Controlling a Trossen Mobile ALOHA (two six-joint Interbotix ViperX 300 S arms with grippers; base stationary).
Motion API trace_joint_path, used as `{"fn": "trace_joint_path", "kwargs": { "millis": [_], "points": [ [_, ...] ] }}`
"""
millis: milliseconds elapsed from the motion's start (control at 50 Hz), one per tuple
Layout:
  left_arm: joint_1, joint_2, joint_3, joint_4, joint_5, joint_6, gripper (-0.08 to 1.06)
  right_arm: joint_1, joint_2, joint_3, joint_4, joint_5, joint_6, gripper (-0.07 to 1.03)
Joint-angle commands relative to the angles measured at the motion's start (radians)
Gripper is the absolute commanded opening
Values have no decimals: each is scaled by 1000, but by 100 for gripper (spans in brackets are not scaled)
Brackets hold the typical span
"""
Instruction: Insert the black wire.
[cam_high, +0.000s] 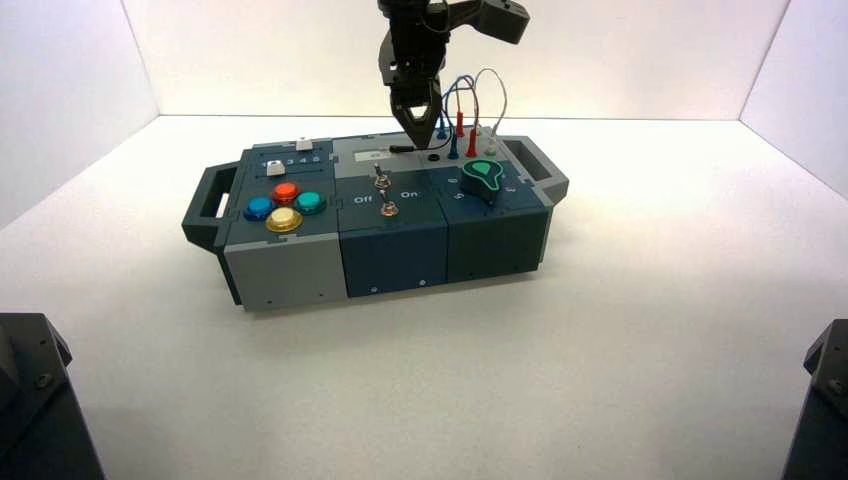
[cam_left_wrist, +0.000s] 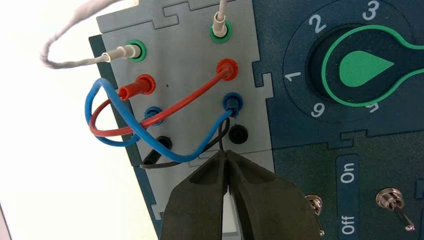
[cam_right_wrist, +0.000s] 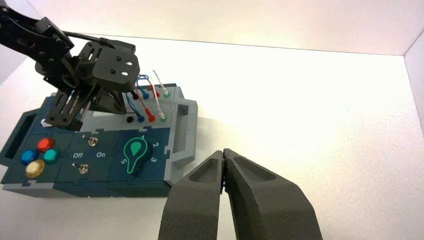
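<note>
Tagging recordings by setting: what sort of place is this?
Probably a robotics lab test bench: pale walls around a bare white table, a button-and-wire box, and robot arms.

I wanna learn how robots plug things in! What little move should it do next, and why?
Maybe the left gripper, shut at the black wire, should lift gently to see if the loose black plug comes up too. That plug lies flat, beside the empty black socket. I can't tell if the wire is pinched. The right gripper waits right of the box.
</note>
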Motion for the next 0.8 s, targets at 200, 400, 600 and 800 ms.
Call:
{"fn": "trace_joint_path", "kwargs": {
  "millis": [200, 400, 600, 800],
  "points": [
    [9, -51, -18, 6, 29, 2, -3, -2, 6, -28, 2, -8, 2, -2],
    [21, -72, -18, 8, 29, 3, 3, 0, 8, -28, 2, -6, 2, -2],
    [26, -80, -17, 18, 26, 5, 10, -2, 6, -28, 2, -6, 2, -2],
    [25, -78, -14, 20, 26, 8, 16, -2, 6, -28, 2, -8, 2, -2]
  ]
}}
